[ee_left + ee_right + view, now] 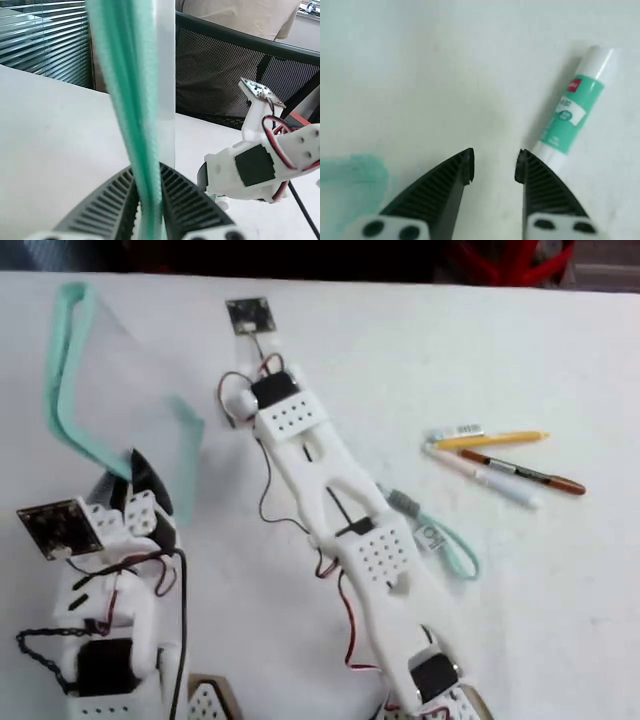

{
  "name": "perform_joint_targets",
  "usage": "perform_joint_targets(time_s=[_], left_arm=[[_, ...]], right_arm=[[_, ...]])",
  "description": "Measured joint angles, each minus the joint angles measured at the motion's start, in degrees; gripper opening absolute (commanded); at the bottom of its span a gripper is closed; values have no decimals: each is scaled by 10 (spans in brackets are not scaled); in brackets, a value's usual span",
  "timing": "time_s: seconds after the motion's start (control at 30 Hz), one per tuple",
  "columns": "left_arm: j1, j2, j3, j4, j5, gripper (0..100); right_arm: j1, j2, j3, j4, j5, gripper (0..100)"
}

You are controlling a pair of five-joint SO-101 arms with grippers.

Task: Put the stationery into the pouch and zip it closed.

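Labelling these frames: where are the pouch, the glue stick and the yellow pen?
pouch (120,390), high view, its clear side.
glue stick (568,112), right wrist view, its green label.
yellow pen (495,439), high view, mid-barrel.

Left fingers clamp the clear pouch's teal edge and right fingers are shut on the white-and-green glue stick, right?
No. The right gripper is open, the white-and-green glue stick lying beside it, as the right wrist view shows. The left gripper does clamp the clear teal-edged pouch.
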Motion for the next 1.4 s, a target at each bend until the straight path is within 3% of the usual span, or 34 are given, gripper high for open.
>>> perform_joint_targets(time_s=[0.17,0.47,0.7,0.9,1.03,1.23,1.3,1.4], left_arm=[[0,0,0,0,0,24],[20,0,0,0,0,26],[20,0,0,0,0,26],[20,0,9,-1,0,27],[20,0,9,-1,0,27],[20,0,9,-1,0,27],[21,0,11,-4,0,27],[40,0,28,-27,-18,24]], right_arm=[[-4,7,-13,24,0,140],[8,7,-127,216,0,141],[21,35,-161,215,0,141],[63,29,-162,274,6,139],[63,29,-162,250,81,139],[18,72,-163,190,289,141],[14,78,-163,171,314,141],[18,81,-163,130,293,142]])
